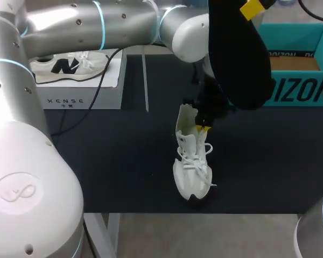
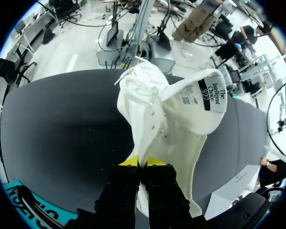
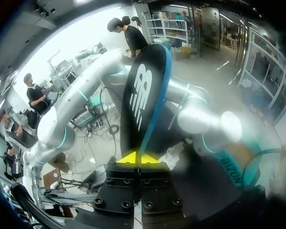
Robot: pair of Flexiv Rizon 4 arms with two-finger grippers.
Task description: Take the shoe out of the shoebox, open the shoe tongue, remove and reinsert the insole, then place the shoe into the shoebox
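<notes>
A white shoe stands on the black table mat with its toe toward the front edge. My left gripper is shut on the edge of its upper beside the opening. In the left wrist view the gripper pinches that white edge, and the shoe stands ahead with its tongue folded back, label showing. My right gripper holds the black insole high above the table. In the right wrist view that gripper is shut on the insole, which stands upright ahead of it.
The open teal shoebox stands at the back right. At the back left a white box carries a second shoe. A cable trails across the mat near it. My left arm crosses ahead of the right gripper.
</notes>
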